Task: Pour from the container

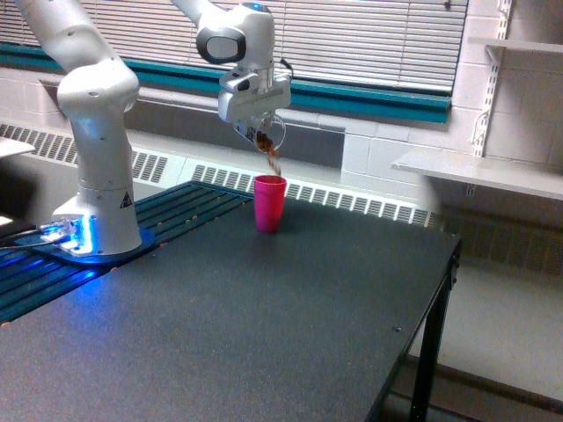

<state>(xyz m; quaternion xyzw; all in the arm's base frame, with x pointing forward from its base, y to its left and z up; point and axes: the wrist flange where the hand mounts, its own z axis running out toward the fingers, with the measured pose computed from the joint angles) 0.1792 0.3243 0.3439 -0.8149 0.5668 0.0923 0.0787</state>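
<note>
Exterior view: the end effector (257, 123) pinches the clear cup (266, 134), tilted steeply, mouth down. Brown granules (274, 161) fall from its lip. Directly below stands an upright pink cup (269, 203) on the dark worktop (264, 316).

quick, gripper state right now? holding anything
Gripper: shut on the clear cup, tilted above the pink cup, brown grains spilling out.

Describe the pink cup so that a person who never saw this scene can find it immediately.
Find the white robot arm on the dark table. Below its gripper, which tilts a clear container, stands the pink cup. It is the only loose object standing on the table, opaque and bright pink.
</note>
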